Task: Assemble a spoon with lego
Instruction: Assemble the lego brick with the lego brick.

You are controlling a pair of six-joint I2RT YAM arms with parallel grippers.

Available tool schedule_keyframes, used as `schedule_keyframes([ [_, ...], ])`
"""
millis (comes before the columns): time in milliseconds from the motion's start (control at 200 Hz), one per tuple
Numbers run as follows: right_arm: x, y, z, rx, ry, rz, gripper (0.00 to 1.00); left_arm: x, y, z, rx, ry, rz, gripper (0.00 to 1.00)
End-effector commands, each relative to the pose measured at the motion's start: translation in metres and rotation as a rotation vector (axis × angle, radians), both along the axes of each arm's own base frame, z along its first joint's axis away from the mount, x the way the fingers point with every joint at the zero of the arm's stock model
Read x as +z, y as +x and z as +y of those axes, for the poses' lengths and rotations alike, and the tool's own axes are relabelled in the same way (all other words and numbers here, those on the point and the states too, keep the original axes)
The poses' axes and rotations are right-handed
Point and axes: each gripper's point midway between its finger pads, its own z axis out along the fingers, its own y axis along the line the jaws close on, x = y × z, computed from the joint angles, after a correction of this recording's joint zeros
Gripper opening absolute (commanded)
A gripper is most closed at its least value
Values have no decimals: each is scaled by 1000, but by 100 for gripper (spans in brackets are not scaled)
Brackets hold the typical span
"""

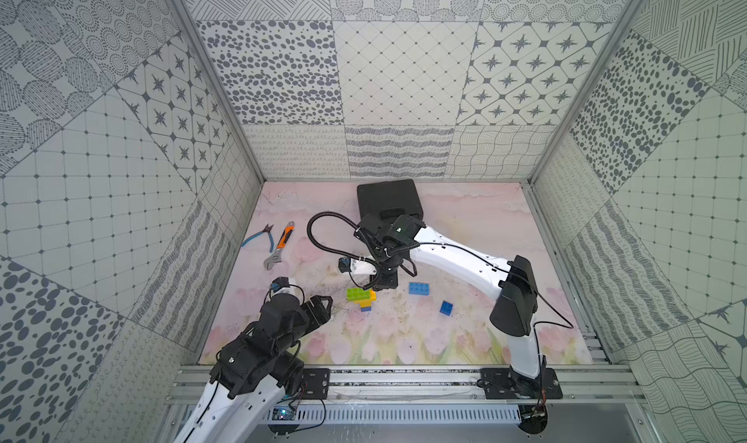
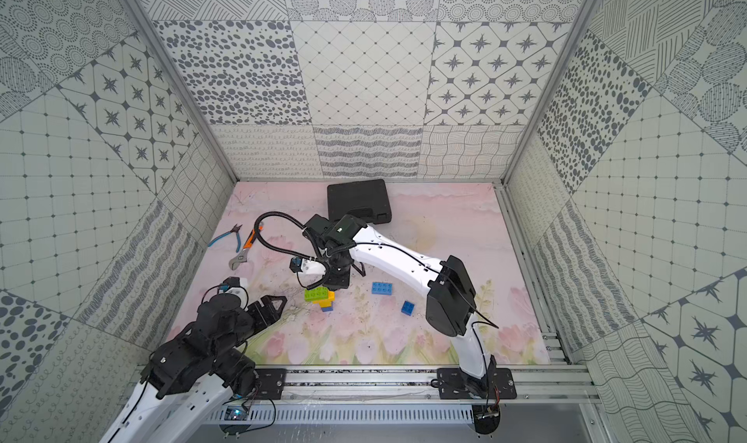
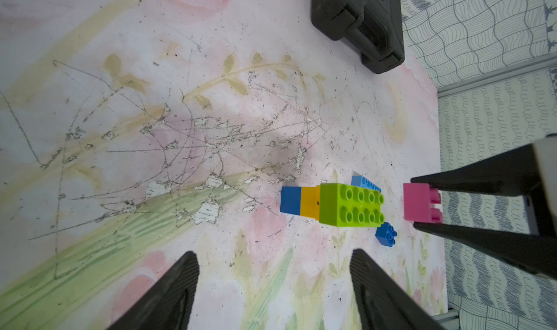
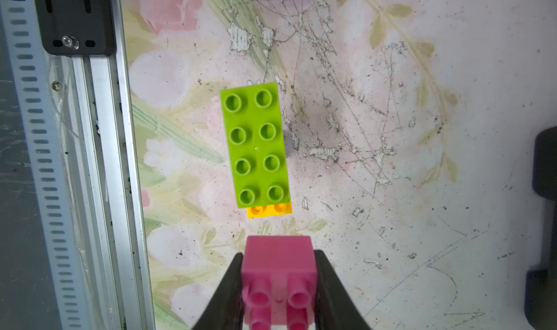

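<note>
My right gripper [image 4: 278, 254] clamps a small pink square plastic brick [image 4: 278, 271] near the lime-green, yellow and blue brick stack [image 4: 256, 144]; my left gripper [image 3: 272, 253] is apart, empty.

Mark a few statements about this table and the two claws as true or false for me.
1. The right gripper holds a pink brick. True.
2. The left gripper holds a blue brick. False: it is open and empty.
3. A green brick tops the stack. True.
4. The pink brick is pressed onto the green brick. False: it sits in the gripper, with a gap between the two.
5. The wrench lies inside the case. False: it lies on the mat beside the pliers, apart from the case.
6. A light blue brick and a dark blue brick lie loose on the mat. True.
</note>
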Motion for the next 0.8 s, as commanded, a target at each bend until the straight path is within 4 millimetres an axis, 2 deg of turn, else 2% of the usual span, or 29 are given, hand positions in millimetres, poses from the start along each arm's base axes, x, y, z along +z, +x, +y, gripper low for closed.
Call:
schedule_keyframes([
  [0, -7, -5, 1, 24, -19, 15, 10, 7, 3, 3, 4, 8, -49, 85],
  [140, -14, -6, 3, 33, -33, 22, 9, 8, 2, 0, -14, 3, -50, 84],
  [295, -17, -6, 5, 39, -34, 23, 9, 4, -2, 8, 41, -1, -13, 72],
  [370, -18, -6, 6, 44, -32, 21, 9, 5, -5, 18, 93, 7, -9, 67],
  [515, -19, -6, 8, 46, -33, 22, 9, 21, -4, 17, 76, -22, -82, 67],
  [790, -21, -7, 12, 54, -34, 21, 9, 23, -5, 12, 29, 4, -75, 67],
])
